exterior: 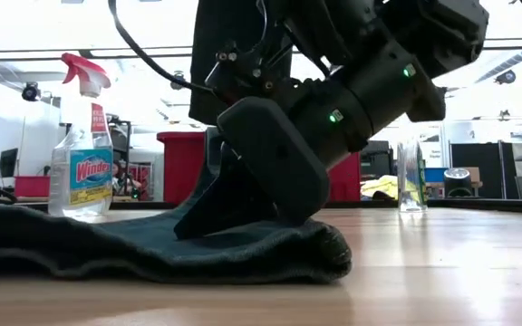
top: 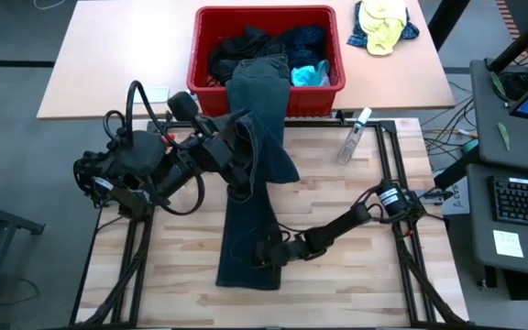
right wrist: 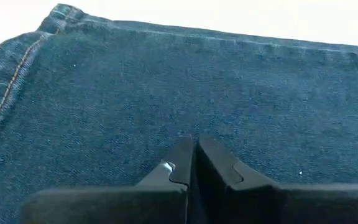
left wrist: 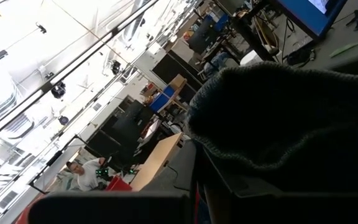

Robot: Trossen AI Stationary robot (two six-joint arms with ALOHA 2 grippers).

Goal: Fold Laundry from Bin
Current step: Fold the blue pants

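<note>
Dark denim garment (top: 250, 220) runs from the red plastic bin (top: 269, 64) down the wooden worktop (top: 356, 284). Left claw (top: 238, 137) pinches it near the bin; right claw (top: 266, 252), fingers together, presses its near end. A clear spray bottle (top: 354, 135) stands right.

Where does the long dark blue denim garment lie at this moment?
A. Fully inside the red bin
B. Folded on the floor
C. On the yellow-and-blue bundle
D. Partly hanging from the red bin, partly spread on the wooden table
D: in the high view the denim garment runs from the red bin, over its front rim, down onto the wooden table.
</note>
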